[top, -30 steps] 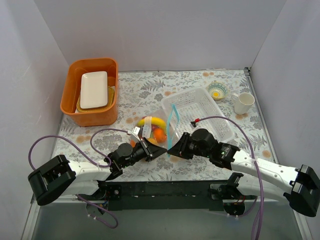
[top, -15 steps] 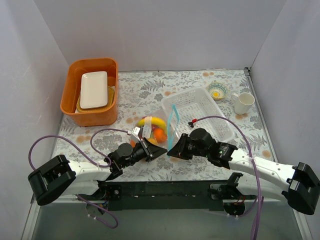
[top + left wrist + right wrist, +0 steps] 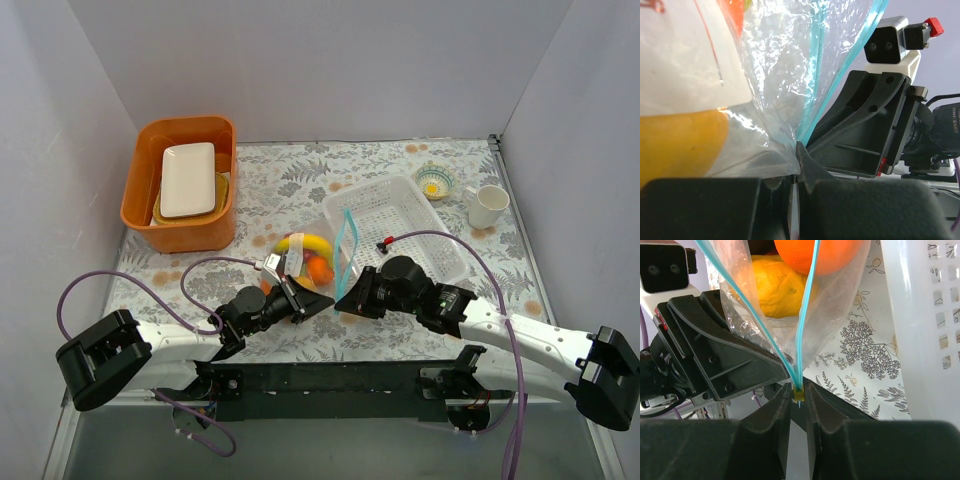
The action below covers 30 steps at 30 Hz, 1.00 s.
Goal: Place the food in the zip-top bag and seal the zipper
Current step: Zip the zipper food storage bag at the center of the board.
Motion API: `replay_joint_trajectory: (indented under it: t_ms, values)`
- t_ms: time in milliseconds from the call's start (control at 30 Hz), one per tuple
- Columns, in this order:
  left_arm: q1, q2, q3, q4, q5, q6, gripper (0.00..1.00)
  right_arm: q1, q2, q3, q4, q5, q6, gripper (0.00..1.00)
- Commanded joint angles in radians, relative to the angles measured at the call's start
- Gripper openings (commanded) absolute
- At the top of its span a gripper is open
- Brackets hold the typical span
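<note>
The clear zip-top bag [image 3: 325,228] lies mid-table holding the food: a banana [image 3: 303,243] and an orange [image 3: 319,267] show through it. Its light blue zipper [image 3: 347,245] stands up along the right side. My left gripper [image 3: 318,300] is shut on the bag's near corner [image 3: 785,160], beside a yellow-orange fruit [image 3: 680,142]. My right gripper [image 3: 350,298] is closing on the small yellow slider [image 3: 798,394] at the zipper's near end. The two blue strips [image 3: 805,315] spread apart above it, with an orange [image 3: 825,252] and a yellow lemon-like piece [image 3: 772,287] inside.
A white perforated basket [image 3: 400,215] [image 3: 925,330] stands just right of the bag, close to the right gripper. An orange bin [image 3: 142,190] with a white plate [image 3: 187,178] is at the back left. A small bowl [image 3: 434,182] and a white mug [image 3: 487,206] are at the back right.
My right gripper closed slightly at the bag's near end, still on the slider. The left arm and the bag have barely moved.
</note>
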Motion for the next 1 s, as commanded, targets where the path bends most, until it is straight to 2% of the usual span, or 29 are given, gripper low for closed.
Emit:
replay_joint_trajectory:
  t_ms: [0, 100, 200, 233, 300, 367, 400, 467, 500, 533, 667, 767, 833, 867, 967]
  values:
    - [0.005, -0.010, 0.004, 0.010, 0.002, -0.237, 0.00, 0.005, -0.019, 0.043, 0.008, 0.013, -0.023, 0.27]
    - [0.005, -0.009, 0.002, 0.014, 0.004, -0.239, 0.00, 0.005, -0.017, 0.045, 0.008, 0.013, -0.023, 0.25]
    - [0.005, -0.010, 0.002, 0.013, 0.001, -0.239, 0.00, 0.005, -0.011, 0.043, 0.011, 0.010, -0.026, 0.16]
    - [0.005, -0.012, 0.002, 0.010, 0.002, -0.239, 0.00, 0.005, -0.013, 0.040, 0.015, 0.010, -0.028, 0.07]
    - [0.004, -0.013, -0.002, 0.011, 0.004, -0.240, 0.00, 0.005, -0.011, 0.037, 0.024, 0.010, -0.031, 0.01]
    - [0.005, -0.013, -0.010, 0.020, 0.007, -0.251, 0.00, 0.005, -0.016, 0.036, 0.031, 0.017, -0.029, 0.01]
    - [0.005, -0.013, -0.016, 0.037, 0.007, -0.257, 0.15, 0.005, -0.019, 0.034, 0.032, 0.022, -0.020, 0.01]
    - [0.004, -0.019, -0.041, 0.059, 0.007, -0.268, 0.23, 0.005, -0.034, 0.024, 0.041, 0.028, -0.011, 0.01]
    - [0.005, -0.022, -0.045, 0.062, 0.007, -0.272, 0.30, 0.005, -0.042, 0.016, 0.047, 0.037, -0.003, 0.01]
    - [0.005, -0.028, -0.048, 0.057, 0.005, -0.271, 0.30, 0.005, -0.055, 0.010, 0.063, 0.065, 0.007, 0.01]
    - [0.004, -0.048, -0.045, 0.037, 0.004, -0.262, 0.20, 0.005, -0.075, -0.012, 0.078, 0.083, 0.024, 0.01]
    - [0.004, -0.039, -0.041, 0.045, 0.007, -0.259, 0.18, 0.005, -0.072, -0.013, 0.080, 0.074, 0.027, 0.01]
    - [0.004, -0.021, -0.039, 0.071, 0.009, -0.263, 0.20, 0.005, -0.063, -0.013, 0.081, 0.065, 0.030, 0.01]
    - [0.004, -0.016, -0.038, 0.082, 0.009, -0.265, 0.28, 0.005, -0.060, -0.012, 0.078, 0.062, 0.031, 0.01]
    - [0.004, -0.004, -0.035, 0.112, 0.005, -0.263, 0.38, 0.005, -0.053, -0.007, 0.068, 0.054, 0.031, 0.01]
